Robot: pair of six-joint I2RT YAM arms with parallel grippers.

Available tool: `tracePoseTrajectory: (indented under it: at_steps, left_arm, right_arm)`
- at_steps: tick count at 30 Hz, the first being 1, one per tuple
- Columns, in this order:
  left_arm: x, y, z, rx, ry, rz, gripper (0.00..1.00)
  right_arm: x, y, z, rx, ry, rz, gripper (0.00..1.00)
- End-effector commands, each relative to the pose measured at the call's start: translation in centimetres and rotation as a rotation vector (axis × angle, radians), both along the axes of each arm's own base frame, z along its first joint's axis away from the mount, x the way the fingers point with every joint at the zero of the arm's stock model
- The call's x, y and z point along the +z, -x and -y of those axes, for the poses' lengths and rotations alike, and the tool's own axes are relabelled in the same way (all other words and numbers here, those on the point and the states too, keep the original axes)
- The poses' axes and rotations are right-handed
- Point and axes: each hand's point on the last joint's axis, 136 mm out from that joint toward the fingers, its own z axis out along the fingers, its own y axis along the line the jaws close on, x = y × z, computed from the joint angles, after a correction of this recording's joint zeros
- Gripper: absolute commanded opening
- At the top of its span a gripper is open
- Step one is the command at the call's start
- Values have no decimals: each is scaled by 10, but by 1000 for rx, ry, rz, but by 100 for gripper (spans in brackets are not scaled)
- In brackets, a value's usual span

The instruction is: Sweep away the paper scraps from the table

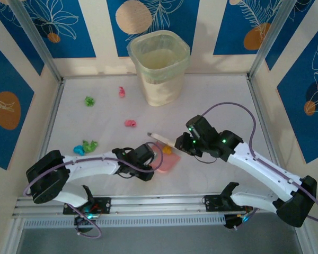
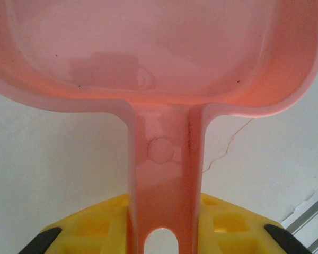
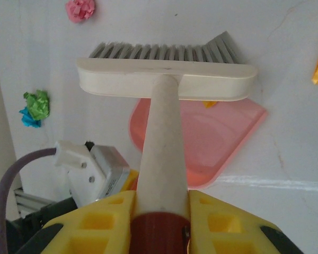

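With dustpan (image 2: 159, 47) and brush (image 3: 167, 79) gripped by left pincer (image 2: 160, 230) and right pincer (image 3: 161, 222), scraps (image 1: 130, 123) may be scattered by hard strokes.

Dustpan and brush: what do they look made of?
The dustpan is probably moulded pink plastic: glossy, slightly translucent, with a round mould mark on its handle. The brush has a cream head and handle that look like matte plastic, though the finish leaves that open. Its bristles are grey and straight, likely synthetic.

No legible text, labels or numbers.
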Motion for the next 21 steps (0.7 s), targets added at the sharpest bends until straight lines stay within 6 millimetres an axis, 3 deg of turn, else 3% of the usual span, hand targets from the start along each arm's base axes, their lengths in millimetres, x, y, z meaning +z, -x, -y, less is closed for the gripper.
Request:
tracePoseTrajectory:
  at_steps: [1, 8, 16, 21]
  left_arm:
    - [-8, 1, -7, -1, -22, -33, 0]
    - [-6, -2, -6, -2, 5, -21, 0]
    - [-9, 2, 3, -43, 55, -28, 0]
    - [-9, 7, 11, -81, 105, -43, 0]
  right_arm:
    - [9, 10, -16, 25, -111, -17, 0]
    - [16, 22, -19, 36, -169, -27, 0]
    - [30, 13, 18, -86, -138, 68, 0]
    - [42, 5, 68, -220, -21, 167, 0]
